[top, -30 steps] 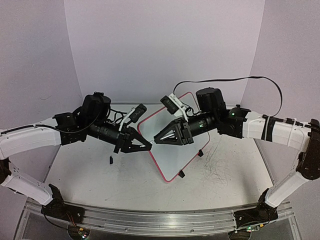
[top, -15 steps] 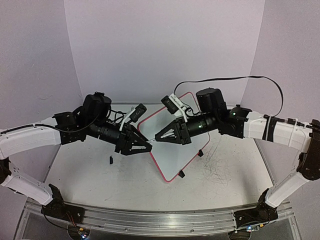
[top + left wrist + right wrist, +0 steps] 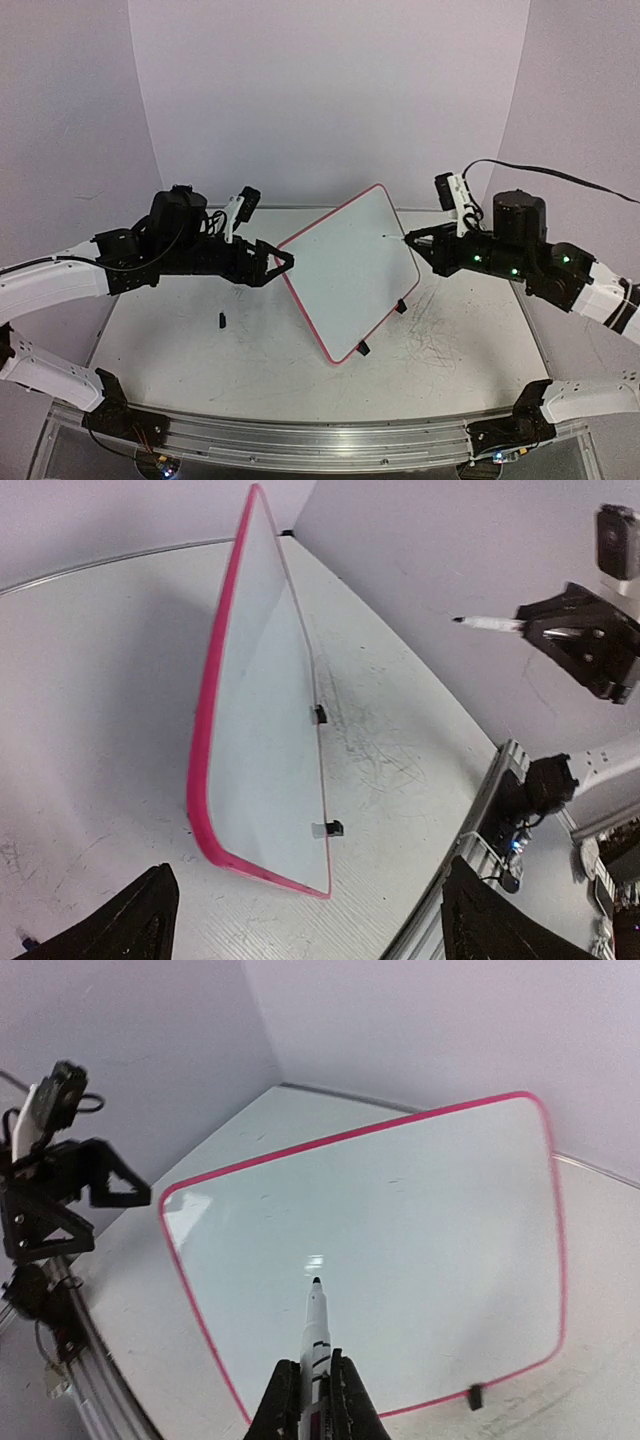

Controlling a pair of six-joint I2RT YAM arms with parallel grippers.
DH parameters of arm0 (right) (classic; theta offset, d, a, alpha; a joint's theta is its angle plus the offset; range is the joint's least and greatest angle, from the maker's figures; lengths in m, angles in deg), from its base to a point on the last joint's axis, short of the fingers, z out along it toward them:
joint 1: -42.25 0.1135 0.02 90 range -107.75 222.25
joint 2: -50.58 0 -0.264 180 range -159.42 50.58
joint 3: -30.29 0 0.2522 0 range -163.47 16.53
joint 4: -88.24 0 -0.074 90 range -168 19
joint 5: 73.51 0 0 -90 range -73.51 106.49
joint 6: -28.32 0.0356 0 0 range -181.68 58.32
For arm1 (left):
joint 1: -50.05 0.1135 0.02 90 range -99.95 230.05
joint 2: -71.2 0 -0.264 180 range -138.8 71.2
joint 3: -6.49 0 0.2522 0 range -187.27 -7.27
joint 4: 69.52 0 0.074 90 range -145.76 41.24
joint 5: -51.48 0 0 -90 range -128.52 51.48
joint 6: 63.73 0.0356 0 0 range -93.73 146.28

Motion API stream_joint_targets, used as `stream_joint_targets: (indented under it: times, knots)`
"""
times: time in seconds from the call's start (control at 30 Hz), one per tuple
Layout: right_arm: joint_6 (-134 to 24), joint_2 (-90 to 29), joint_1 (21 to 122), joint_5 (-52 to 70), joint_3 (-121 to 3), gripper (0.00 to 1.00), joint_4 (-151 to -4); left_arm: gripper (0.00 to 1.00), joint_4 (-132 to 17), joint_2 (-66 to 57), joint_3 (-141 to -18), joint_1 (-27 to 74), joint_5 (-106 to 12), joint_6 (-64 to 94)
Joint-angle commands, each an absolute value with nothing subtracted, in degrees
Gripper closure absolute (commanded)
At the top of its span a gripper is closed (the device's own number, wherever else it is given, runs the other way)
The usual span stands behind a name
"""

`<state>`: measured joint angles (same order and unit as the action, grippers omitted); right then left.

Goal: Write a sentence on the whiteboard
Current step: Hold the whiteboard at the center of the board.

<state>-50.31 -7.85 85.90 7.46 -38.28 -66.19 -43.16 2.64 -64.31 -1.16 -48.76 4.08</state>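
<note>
The whiteboard (image 3: 345, 275) stands tilted on small black feet at mid-table, its pink rim (image 3: 205, 750) edge-on in the left wrist view. Its white face (image 3: 400, 1210) is blank; no sentence is in view. My right gripper (image 3: 412, 240) hovers off the board's right edge, shut on a white marker (image 3: 318, 1335). The marker's dark tip (image 3: 316, 1282) points at the board and stays clear of it. My left gripper (image 3: 280, 265) hangs open at the board's left edge with nothing between its fingers (image 3: 150, 910). From there the right gripper (image 3: 575, 640) and marker (image 3: 490, 625) show.
A small black piece (image 3: 221, 320) lies on the table left of the board. Old scribble marks (image 3: 435, 330) cover the tabletop to the right. A metal rail (image 3: 300, 440) runs along the near edge. Lilac walls close the back and sides.
The grippers, tip to tip over the board a second ago, have drawn apart. The left one opened and pulled back left. The right one withdrew right with the marker.
</note>
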Motion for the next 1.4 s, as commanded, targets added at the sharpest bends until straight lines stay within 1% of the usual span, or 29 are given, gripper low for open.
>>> stream_joint_targets:
  times: [0.0, 0.1, 0.23, 0.33, 0.47, 0.6, 0.8, 1.0, 1.17, 1.27, 1.37]
  knots:
    - [-45.4, -3.4, 85.9, 28.6, -34.6, 1.0, -64.5, 0.07, -48.5, 0.7, -61.9, -0.9, -40.0, -1.8]
    - [-44.9, -4.1, 85.9, 29.7, -34.6, 1.0, -66.1, 0.1, -51.6, -1.6, -60.4, -0.9, -40.1, -4.5]
    - [-45.5, -6.2, 85.9, 27.7, -35.3, 1.0, -70.0, 0.16, -61.6, -3.7, -55.4, -0.9, -42.9, -6.9]
    - [-46.8, -7.6, 85.9, 23.9, -36.0, 1.0, -73.3, 0.25, -64.3, -5.5, -54.0, -1.0, -41.1, -6.9]
    - [-50.1, -9.6, 85.9, 17.9, -36.1, 1.0, -77.4, 0.34, -64.4, -7.8, -54.7, -0.9, -39.5, -5.4]
    - [-53.5, -12.5, 86.1, 15.9, -37.2, 1.0, -77.6, 0.44, -63.6, -7.2, -54.5, -0.5, -37.4, -3.2]
    - [-55.2, -14.1, 86.2, 13.7, -37.7, 1.0, -81.0, 0.54, -57.9, -6.5, -55.8, 0.9, -34.3, 0.5]
    - [-56.5, -17.3, 86.5, 7.7, -39.0, 1.0, -84.5, 0.56, -53.2, -5.0, -55.4, 2.6, -31.5, 3.7]
    - [-57.9, -21.4, 88.5, 6.5, -41.3, 1.0, -85.4, 0.57, -51.7, -3.1, -54.8, 4.8, -31.9, 5.5]
    - [-58.3, -23.0, 88.8, 5.1, -42.6, 1.0, -86.3, 0.57, -53.2, -2.4, -54.6, 5.0, -36.0, 6.1]
    - [-58.9, -24.0, 88.8, 5.6, -43.5, 1.0, -86.3, 0.5, -58.3, -2.2, -53.6, 5.1, -43.9, 6.1]
